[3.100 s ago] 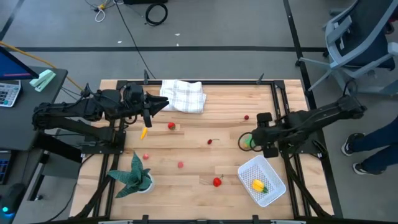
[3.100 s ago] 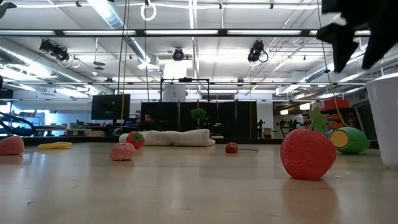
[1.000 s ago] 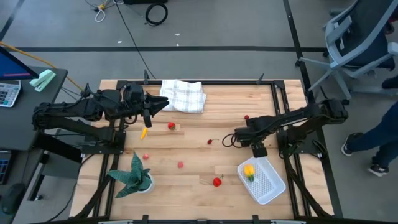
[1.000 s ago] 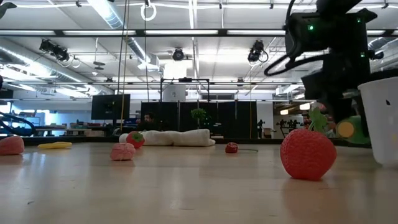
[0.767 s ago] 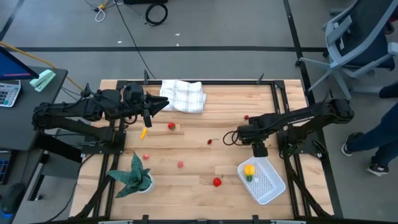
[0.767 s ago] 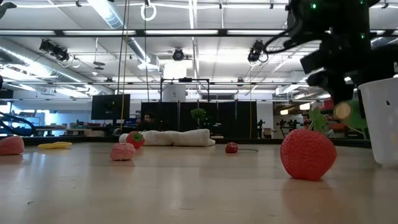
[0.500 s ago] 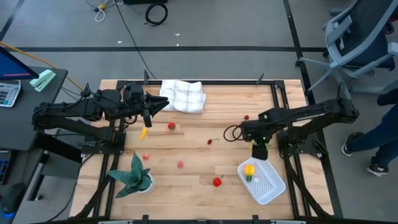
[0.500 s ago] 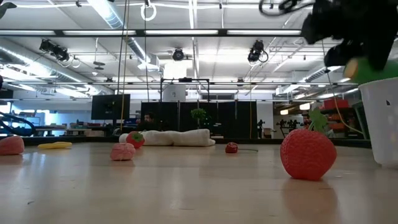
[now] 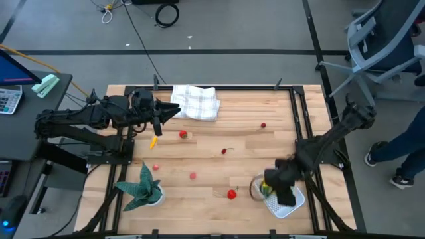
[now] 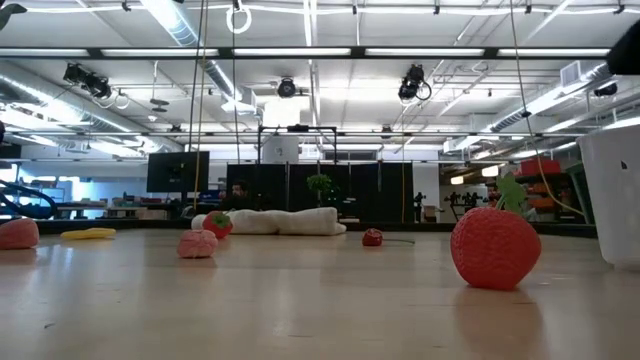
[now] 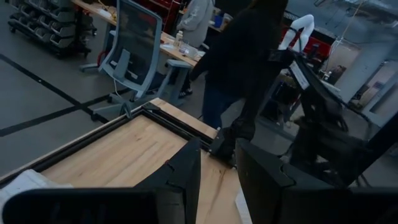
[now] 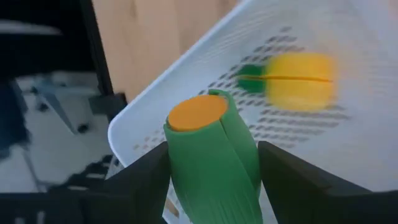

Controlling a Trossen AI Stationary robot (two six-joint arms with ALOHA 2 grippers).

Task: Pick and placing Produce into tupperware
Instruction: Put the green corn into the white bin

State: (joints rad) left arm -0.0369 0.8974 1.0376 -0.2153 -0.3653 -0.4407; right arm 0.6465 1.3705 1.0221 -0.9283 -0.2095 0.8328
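My right gripper (image 12: 214,165) hangs over the white tupperware (image 12: 348,134), shut on a green piece of produce with an orange end. A yellow piece (image 12: 301,78) lies on the tupperware's dotted base. In the high view the right gripper (image 9: 269,189) covers most of the tupperware (image 9: 287,207). Loose produce rests on the table: a strawberry (image 9: 232,194), two pinkish pieces (image 9: 192,176) (image 9: 155,166), a tomato (image 9: 183,135), a yellow piece (image 9: 153,141) and small red ones (image 9: 224,151) (image 9: 263,125). My left gripper (image 9: 167,111) waits, open, beside the checked cloth. My right gripper pinches the green piece (image 12: 230,155) by its two long sides between the two fingers (image 12: 146,171). It comes from above, pointing down into the tupperware. The piece is lifted clear, lying along the fingers, its orange end (image 12: 198,112) facing up, away from the tupperware's base.
A folded checked cloth (image 9: 196,101) lies at the far edge. A potted spiky plant (image 9: 143,186) stands near the left near corner. In the low view the strawberry (image 10: 495,247) stands just left of the tupperware's wall (image 10: 615,195). A person stands off the table's right side (image 9: 405,156).
My right gripper has carried the green piece up from the table's right middle and toward the near edge, ending over the tupperware. In the low view it has risen out of the picture. The left arm has kept still.
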